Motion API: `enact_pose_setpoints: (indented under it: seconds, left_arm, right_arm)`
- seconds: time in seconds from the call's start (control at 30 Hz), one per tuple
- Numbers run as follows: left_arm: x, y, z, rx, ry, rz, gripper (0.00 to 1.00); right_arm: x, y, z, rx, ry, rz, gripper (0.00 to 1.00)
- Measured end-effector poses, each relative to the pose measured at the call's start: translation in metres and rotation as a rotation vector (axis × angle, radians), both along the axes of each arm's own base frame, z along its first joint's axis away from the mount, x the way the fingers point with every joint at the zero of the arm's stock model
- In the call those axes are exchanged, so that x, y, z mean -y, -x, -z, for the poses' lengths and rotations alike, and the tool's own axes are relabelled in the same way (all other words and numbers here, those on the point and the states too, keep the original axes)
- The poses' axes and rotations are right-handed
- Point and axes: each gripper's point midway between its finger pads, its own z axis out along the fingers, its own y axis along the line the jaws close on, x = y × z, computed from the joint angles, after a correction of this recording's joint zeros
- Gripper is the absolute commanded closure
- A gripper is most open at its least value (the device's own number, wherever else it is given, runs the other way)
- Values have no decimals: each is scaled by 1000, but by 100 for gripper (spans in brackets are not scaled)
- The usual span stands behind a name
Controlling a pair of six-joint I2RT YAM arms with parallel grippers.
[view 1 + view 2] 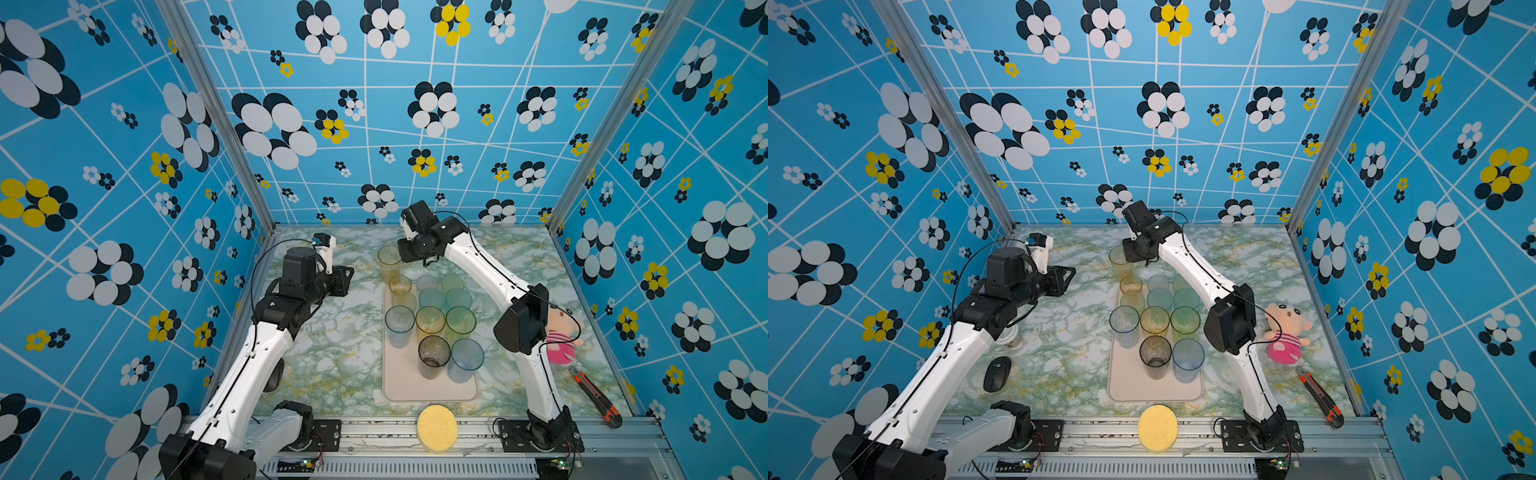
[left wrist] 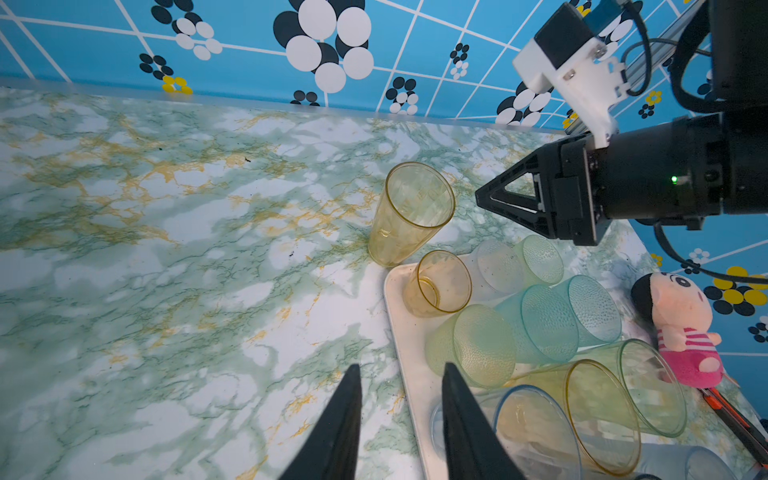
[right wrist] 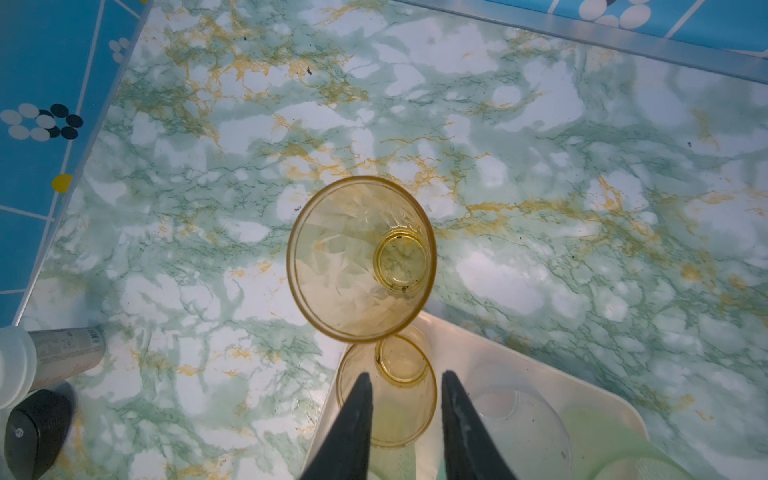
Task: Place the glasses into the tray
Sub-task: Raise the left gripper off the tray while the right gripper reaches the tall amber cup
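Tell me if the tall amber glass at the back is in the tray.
Out: the tall amber glass stands upright on the marble tabletop, just beyond the tray.

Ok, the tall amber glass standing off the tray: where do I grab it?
Probably pinch the tall amber glass just under its rim, coming from the right, where the right gripper hovers. It stands upright, mouth up, widening toward the top, and a short amber glass in the tray crowds its near side.
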Motion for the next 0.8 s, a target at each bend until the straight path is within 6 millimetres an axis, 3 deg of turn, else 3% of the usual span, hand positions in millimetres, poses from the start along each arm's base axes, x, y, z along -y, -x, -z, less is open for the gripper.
enact_pose_setpoints:
  seconds: [0.43, 0.8]
  left_arm:
    - [-7, -2, 2, -3, 11, -11, 65]
    - [-8, -1, 5, -11, 15, -10, 64]
  right_arm:
    - [-4, -14, 21, -4, 35, 27, 73]
    - [-9, -26, 26, 12, 29, 50, 74]
